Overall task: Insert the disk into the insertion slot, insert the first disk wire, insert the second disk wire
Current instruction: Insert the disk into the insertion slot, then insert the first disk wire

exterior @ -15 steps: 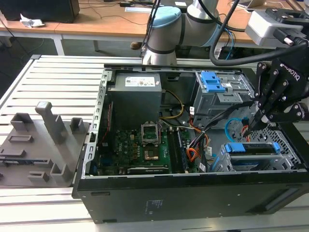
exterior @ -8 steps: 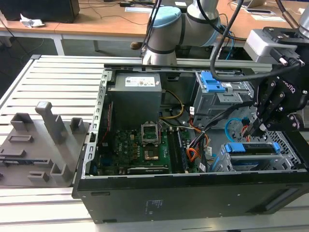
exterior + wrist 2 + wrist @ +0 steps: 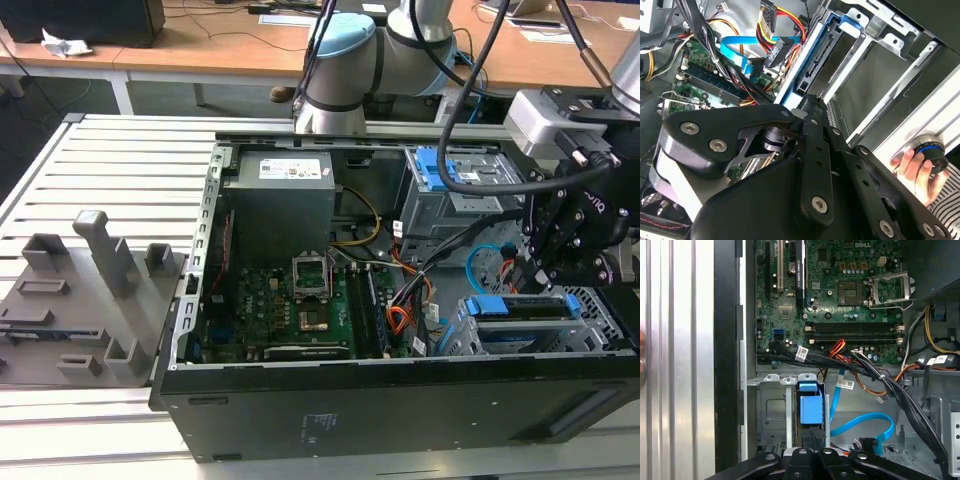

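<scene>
Widest of all is one ribbed aluminium table [image 3: 130, 160], and on it one open computer case [image 3: 400, 410] lying on its side. One robot arm [image 3: 345, 60] reaches in from behind the case.

Inside the case there is one grey power supply [image 3: 280, 205] and one green motherboard [image 3: 270, 310]. There are two drive cages. The taller grey cage [image 3: 455, 195] carries a blue latch, and the low silver insertion slot [image 3: 772, 410] sits at the exterior view's right.

One disk [image 3: 811, 407] in its blue frame sits in that slot. In the first wrist view it is seen end-on.

One gripper [image 3: 815, 436] is right at the disk's end with its fingers pressed together. They do not pinch the frame.

Two wires are loose. The first disk wire [image 3: 780, 50] is a red-orange bundle, and its black plug hangs near the disk, apart from it. The second disk wire [image 3: 737, 47] is light blue and curls over the bare case floor, its plug end free.

Smallest of all, one person's hand [image 3: 912, 167] has its fingers on a round knob [image 3: 932, 150] outside the case.
</scene>
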You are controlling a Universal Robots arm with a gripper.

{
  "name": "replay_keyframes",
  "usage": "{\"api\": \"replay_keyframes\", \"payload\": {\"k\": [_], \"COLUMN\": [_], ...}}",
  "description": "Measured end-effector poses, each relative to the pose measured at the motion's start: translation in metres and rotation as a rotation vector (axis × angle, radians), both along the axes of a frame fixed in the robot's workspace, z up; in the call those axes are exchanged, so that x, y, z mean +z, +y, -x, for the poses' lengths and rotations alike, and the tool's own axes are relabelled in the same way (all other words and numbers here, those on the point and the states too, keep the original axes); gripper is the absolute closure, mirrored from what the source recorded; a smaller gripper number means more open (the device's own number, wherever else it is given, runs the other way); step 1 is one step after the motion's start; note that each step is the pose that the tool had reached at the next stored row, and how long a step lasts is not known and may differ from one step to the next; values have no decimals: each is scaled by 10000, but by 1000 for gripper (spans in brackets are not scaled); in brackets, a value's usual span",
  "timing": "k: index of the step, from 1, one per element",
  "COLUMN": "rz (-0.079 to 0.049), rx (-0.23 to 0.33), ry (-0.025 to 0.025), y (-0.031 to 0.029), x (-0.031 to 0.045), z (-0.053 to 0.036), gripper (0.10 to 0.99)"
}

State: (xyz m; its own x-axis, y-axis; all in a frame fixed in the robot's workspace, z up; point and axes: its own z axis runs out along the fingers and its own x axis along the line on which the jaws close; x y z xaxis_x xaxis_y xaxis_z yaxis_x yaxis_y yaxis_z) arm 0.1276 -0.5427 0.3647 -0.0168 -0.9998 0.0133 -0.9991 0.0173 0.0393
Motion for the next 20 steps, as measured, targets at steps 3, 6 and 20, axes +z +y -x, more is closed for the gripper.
{"api": "replay_keyframes", "payload": {"k": [3,6,20], "rz": [0,0,1], "rx": [2,2,1], "ry": [0,0,0], "y": [0,0,0], "x": [-2,-2,40], "z": [-1,-1,-1], "gripper": [980,980,784]}}
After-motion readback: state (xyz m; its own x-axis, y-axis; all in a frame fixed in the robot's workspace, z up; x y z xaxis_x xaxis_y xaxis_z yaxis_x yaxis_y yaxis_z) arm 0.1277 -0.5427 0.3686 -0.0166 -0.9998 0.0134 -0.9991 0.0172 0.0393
